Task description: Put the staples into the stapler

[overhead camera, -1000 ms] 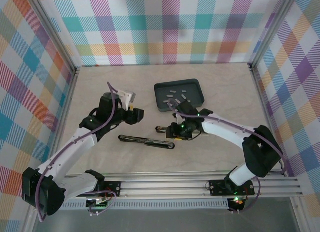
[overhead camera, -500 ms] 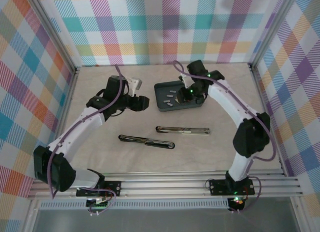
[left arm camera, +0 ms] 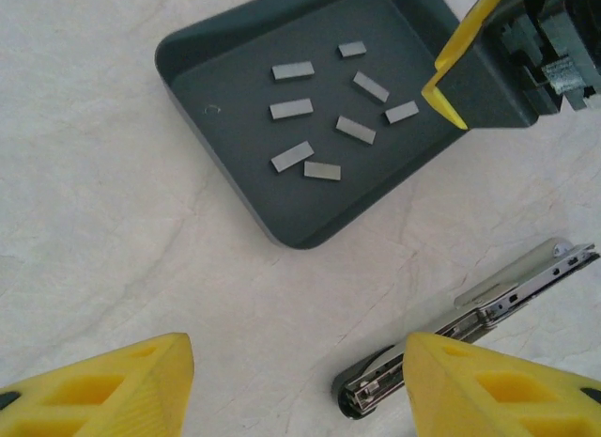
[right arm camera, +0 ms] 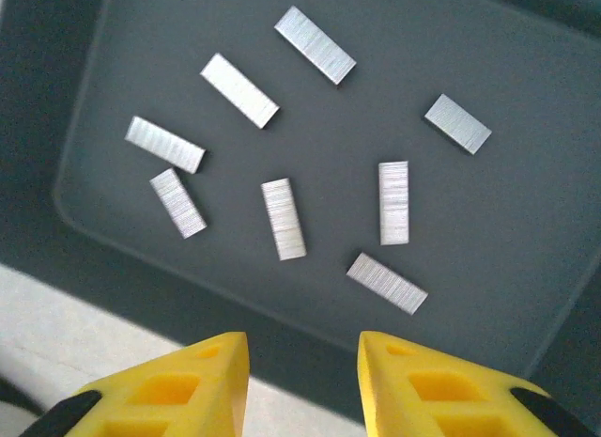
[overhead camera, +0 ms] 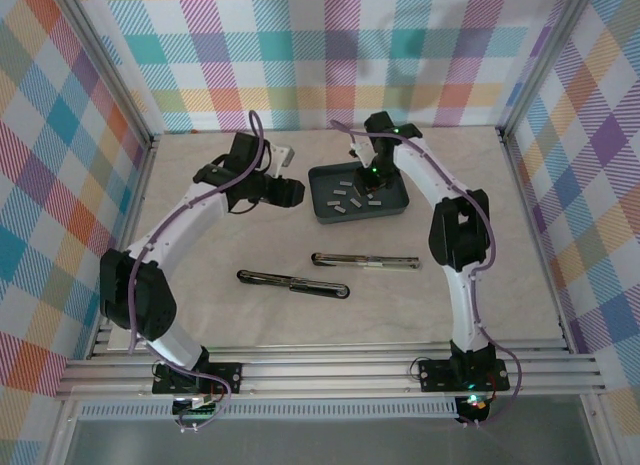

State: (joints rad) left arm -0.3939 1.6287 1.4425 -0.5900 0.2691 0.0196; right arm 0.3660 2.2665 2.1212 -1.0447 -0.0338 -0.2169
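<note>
Several small grey staple strips (right arm camera: pixel 284 218) lie loose in a dark tray (right arm camera: pixel 488 258). My right gripper (right arm camera: pixel 302 366) hovers open above the tray's middle, nothing between its yellow fingers. From above, the right gripper (overhead camera: pixel 372 173) is over the staples (overhead camera: pixel 350 195) in the tray (overhead camera: pixel 392 203). My left gripper (overhead camera: pixel 287 192) is open, left of the tray. It (left arm camera: pixel 296 395) looks down on the staples (left arm camera: pixel 291 108), the tray (left arm camera: pixel 225 80) and the stapler (left arm camera: pixel 488 310). The stapler (overhead camera: pixel 365 260) lies on the table with its metal channel showing.
A second long dark piece (overhead camera: pixel 293 282) lies on the table left of and nearer than the stapler. Checked walls enclose the table on three sides. The right gripper's yellow finger (left arm camera: pixel 451 70) hangs over the tray's right side.
My right gripper has left the stapler and swung back over the tray of staples. The left gripper has moved farther back, beside the tray's left edge.
</note>
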